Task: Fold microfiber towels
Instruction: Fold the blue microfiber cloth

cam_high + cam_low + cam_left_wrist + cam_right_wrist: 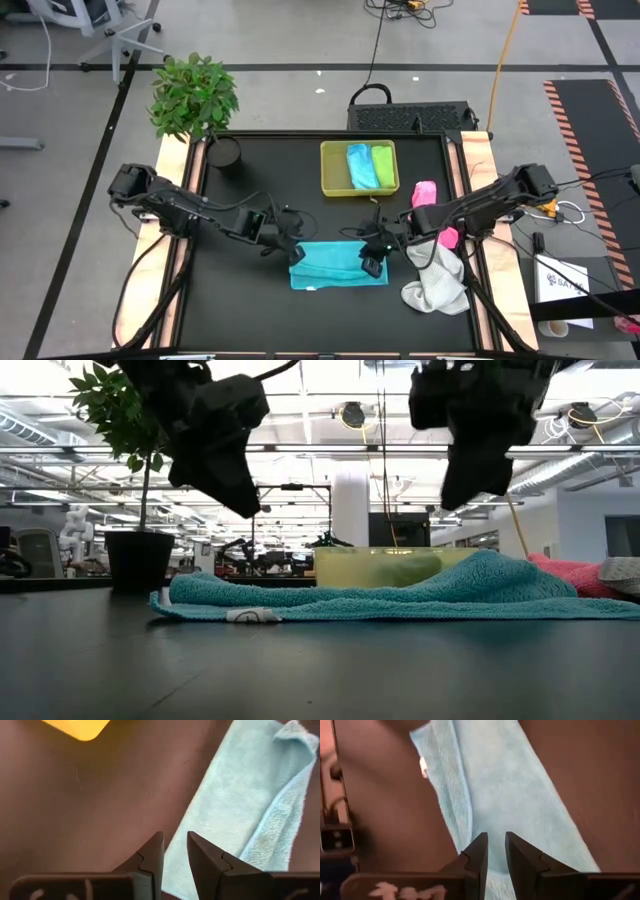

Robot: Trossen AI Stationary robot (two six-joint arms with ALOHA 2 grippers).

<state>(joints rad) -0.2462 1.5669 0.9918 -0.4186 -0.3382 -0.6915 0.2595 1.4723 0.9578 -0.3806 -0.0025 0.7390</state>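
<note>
High view: both arms are reaching in over the black table (240, 300), meeting at the teal towel (335, 268)
Teal towel: lying near the table's front middle, folded into a long strip; in the low view (400, 600) its right end is bunching up higher than the left, small white tag (252, 616) showing at the front edge
Left gripper (292, 252): hovering over the strip's left end, above the cloth in the low view (232, 480); fingers (152, 857) are standing a narrow gap apart, gripping nothing
Right gripper (372, 262): hovering over the strip's right end, clear of it in the low view (470, 475); fingers (479, 851) are also sitting slightly apart, nothing between them
Tray (332, 186): yellow-green, sitting behind the teal towel, holding the folded blue towel (360, 166) and green towel (382, 164) side by side
Pink towel (424, 192): lying just right of the tray, partly under the right arm
White towel (437, 285): lying crumpled at the front right, near the teal strip's right end
Plant (192, 95): potted, standing at the back left corner
</note>
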